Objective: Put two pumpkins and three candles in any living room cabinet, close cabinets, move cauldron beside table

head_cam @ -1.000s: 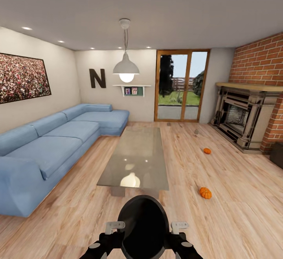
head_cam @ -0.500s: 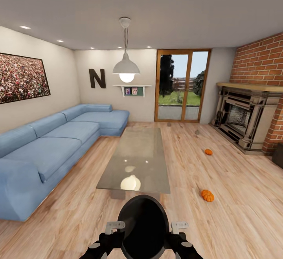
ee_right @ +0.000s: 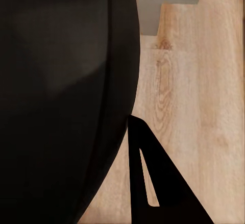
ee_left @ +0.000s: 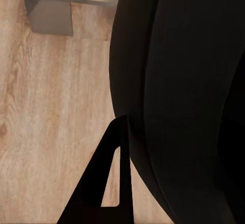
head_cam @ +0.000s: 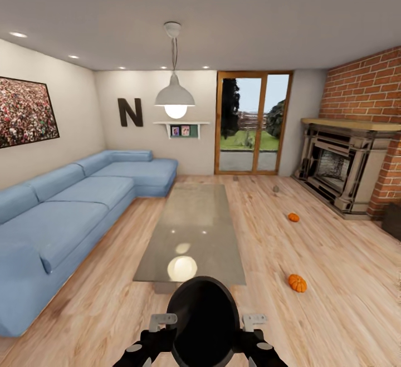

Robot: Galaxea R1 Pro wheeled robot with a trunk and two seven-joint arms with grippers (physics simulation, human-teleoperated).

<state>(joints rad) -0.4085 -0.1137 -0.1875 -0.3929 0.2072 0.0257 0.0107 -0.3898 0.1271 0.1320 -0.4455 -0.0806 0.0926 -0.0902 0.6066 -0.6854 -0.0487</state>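
A black round cauldron hangs low in front of me, held from both sides. My left gripper and right gripper each clamp its wall. In the wrist views one dark finger lies against the cauldron's black side; the other finger is hidden. Two orange pumpkins lie on the wood floor to the right, the near pumpkin and the far pumpkin. Two small grey candles stand on the floor near the glass doors. A glass coffee table is straight ahead.
A blue corner sofa runs along the left wall. A fireplace in a brick wall is at the right, with a dark-brown block at the right edge. Open floor lies between table and fireplace.
The whole view has shifted: I have rolled forward and turned slightly, so the table and pumpkins sit nearer. The cauldron and both grippers keep their place in the picture.
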